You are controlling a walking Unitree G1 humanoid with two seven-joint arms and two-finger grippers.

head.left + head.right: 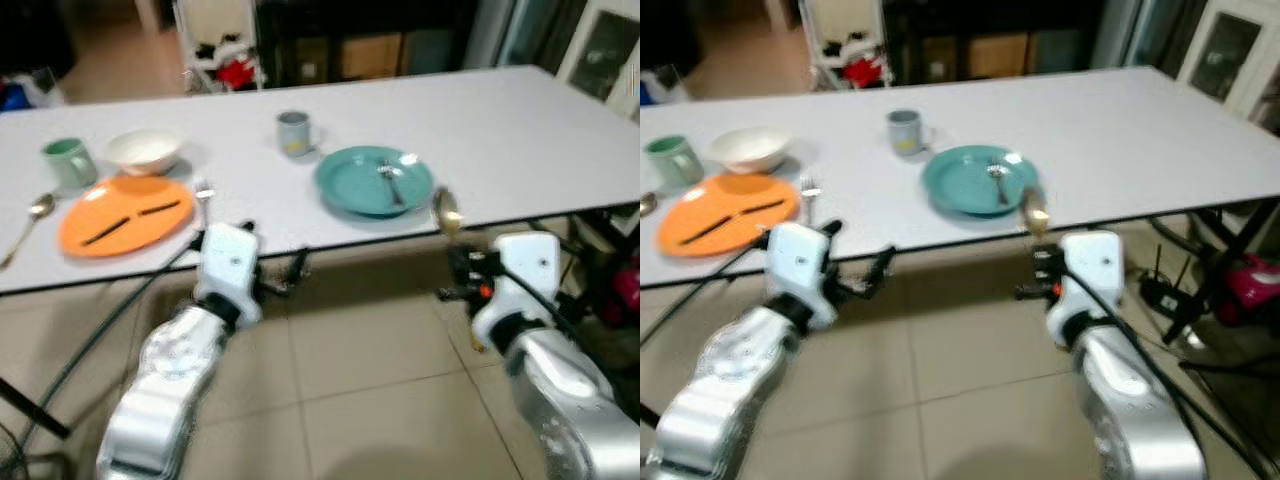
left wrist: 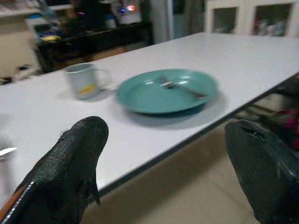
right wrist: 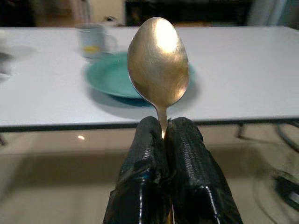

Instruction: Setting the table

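— What are we holding on our right side?

— Our right gripper (image 3: 163, 135) has its fingers pressed together on the handle of a gold spoon (image 3: 158, 63), bowl up. We hold it just short of the table (image 1: 500, 130) edge, over the tiled floor (image 1: 380, 370).

— And what lies beyond it?

— Straight ahead of that gripper sits the teal plate (image 1: 374, 180) with a fork (image 1: 390, 182) on it, and farther back a grey mug (image 1: 294, 133).

— Our left?

— The left gripper (image 2: 163, 158) is spread wide and holds nothing. It hangs above table height, just short of the edge; the teal plate lies ahead of it, toward our right.

— Anything else set out?

— Off to the left of the left gripper we see an orange plate (image 1: 125, 213) with chopsticks (image 1: 135, 219), a white bowl (image 1: 145, 150), a green mug (image 1: 68, 160) and a second spoon (image 1: 30, 222). A second fork (image 1: 203, 195) lies just right of the orange plate.
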